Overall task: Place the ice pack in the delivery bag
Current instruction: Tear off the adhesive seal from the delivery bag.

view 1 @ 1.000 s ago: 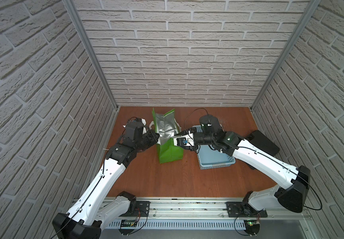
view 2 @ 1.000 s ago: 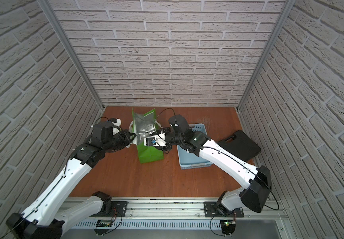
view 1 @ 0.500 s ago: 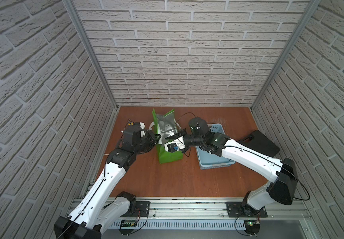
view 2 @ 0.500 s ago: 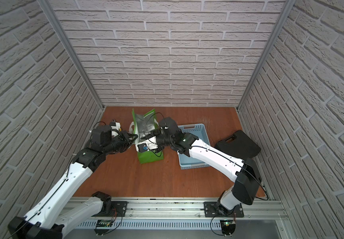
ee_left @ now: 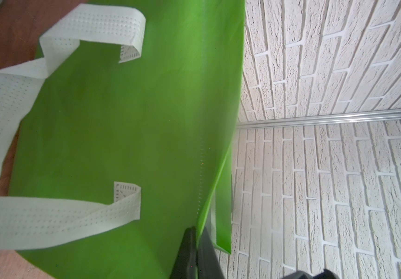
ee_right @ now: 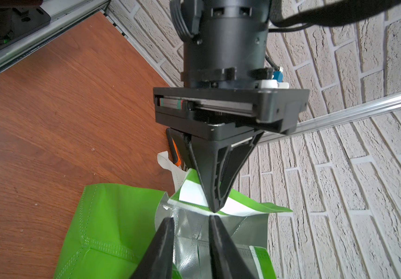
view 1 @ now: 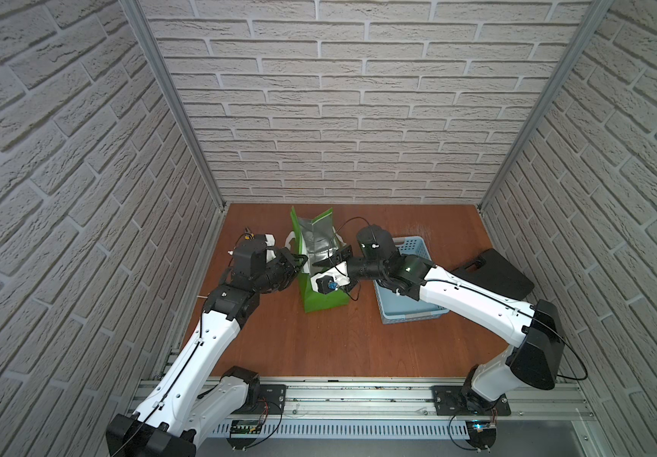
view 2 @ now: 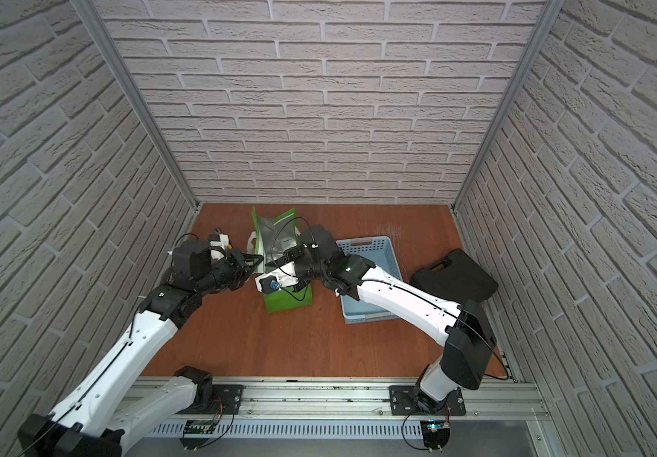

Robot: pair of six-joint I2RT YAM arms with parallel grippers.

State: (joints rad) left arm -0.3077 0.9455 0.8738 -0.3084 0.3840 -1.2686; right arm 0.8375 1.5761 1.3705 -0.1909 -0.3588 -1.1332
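Observation:
The delivery bag (view 1: 324, 300) (view 2: 287, 300) stands upright on the brown floor, its silver-lined mouth open. My left gripper (view 1: 302, 263) (view 2: 259, 261) (ee_left: 196, 232) is shut on the bag's green rim on its left side. It also shows in the right wrist view as the left gripper (ee_right: 215, 209) pinching the rim. My right gripper (view 1: 319, 266) (view 2: 271, 264) (ee_right: 191, 218) hovers at the bag's mouth. Its jaws stand apart with only foil lining (ee_right: 194, 236) showing between them. The ice pack is out of view.
A light blue basket (view 1: 410, 245) (view 2: 362, 243) sits just right of the bag, under my right forearm. A black case (view 1: 493, 273) (view 2: 457, 273) lies at the far right. The bag's white handle (ee_left: 57, 41) hangs on its left face. Brick walls enclose three sides.
My right gripper has moved left from beside the basket to the bag's mouth, and its jaws have narrowed. The left gripper has kept its hold on the rim.

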